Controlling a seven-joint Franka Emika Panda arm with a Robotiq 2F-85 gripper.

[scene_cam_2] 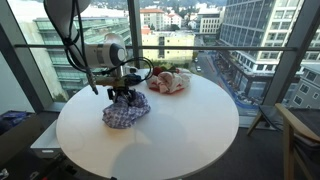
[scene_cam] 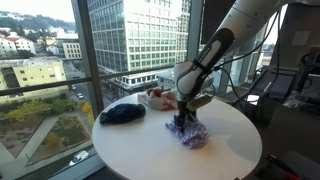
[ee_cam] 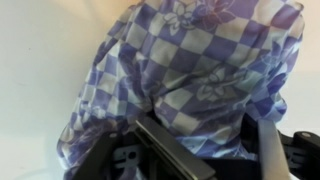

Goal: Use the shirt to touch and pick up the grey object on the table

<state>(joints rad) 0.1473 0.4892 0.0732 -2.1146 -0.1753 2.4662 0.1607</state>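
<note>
The shirt is a blue-and-white checked cloth, bunched on the round white table in both exterior views (scene_cam: 190,133) (scene_cam_2: 125,111). It fills the wrist view (ee_cam: 190,60). My gripper (scene_cam: 184,112) (scene_cam_2: 122,90) is down on top of the shirt. In the wrist view its two fingers (ee_cam: 200,125) are open at the cloth. The cloth rises in a peak to the fingers. No grey object shows in any view; whether one lies under the shirt I cannot tell.
The table (scene_cam: 230,150) (scene_cam_2: 180,130) stands by tall windows. A dark blue bundle (scene_cam: 122,113) lies at one side of it. A red-and-white bundle (scene_cam: 157,97) (scene_cam_2: 170,81) lies near the window edge. A chair (scene_cam_2: 300,130) stands beside the table.
</note>
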